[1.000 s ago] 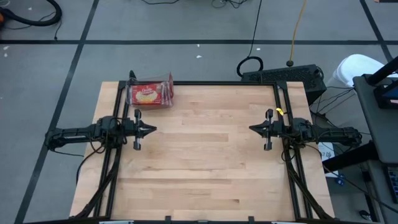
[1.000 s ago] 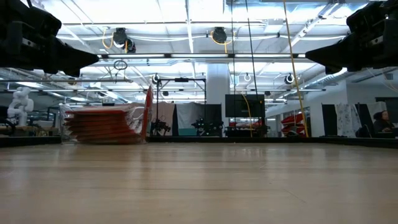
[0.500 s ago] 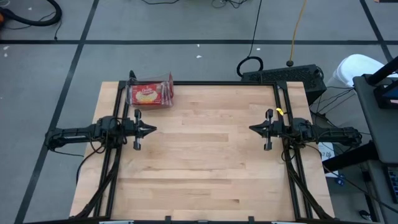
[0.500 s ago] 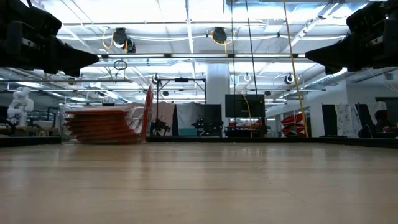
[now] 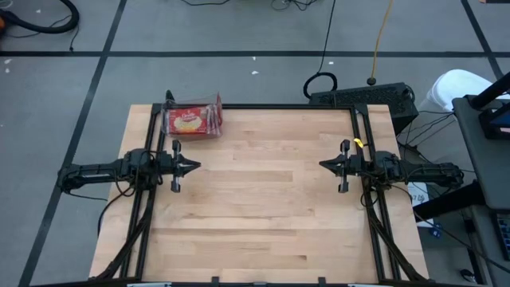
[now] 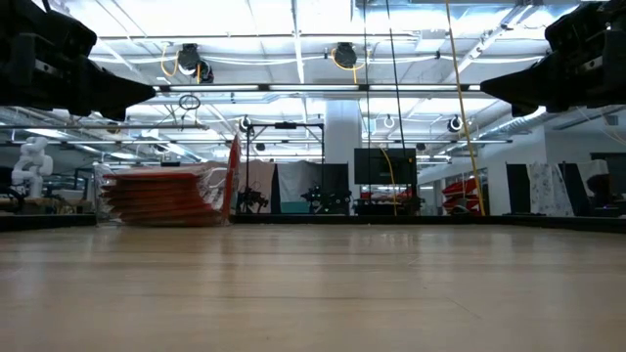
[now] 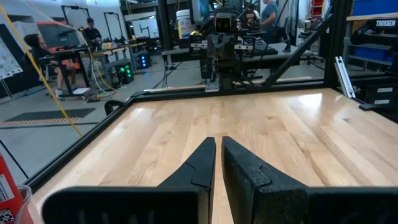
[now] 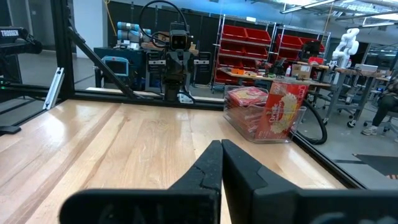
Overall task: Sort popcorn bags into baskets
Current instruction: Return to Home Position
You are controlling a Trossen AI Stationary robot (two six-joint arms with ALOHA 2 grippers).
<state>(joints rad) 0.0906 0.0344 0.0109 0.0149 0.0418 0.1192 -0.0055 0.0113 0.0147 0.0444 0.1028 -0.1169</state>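
A clear basket (image 5: 192, 121) stands at the table's far left corner, its base on the wood. It holds a flat stack of red popcorn bags (image 6: 161, 196). One more bag (image 8: 283, 109) stands upright at the basket's end nearer the table's middle, with its popcorn picture toward the right arm. My left gripper (image 5: 197, 167) hangs level over the table's left side, nearer than the basket, shut and with nothing in it. My right gripper (image 5: 321, 166) hangs level over the right side, facing it, also shut and with nothing in it. A sliver of the basket (image 7: 18, 199) shows in the left wrist view.
Black frame rails (image 5: 151, 199) run along the table's left, right and far edges. Bare wood (image 5: 255, 207) lies between the two arms. A black box with cables (image 5: 362, 100) sits beyond the far right corner. People (image 7: 37, 50) are in the room behind the table.
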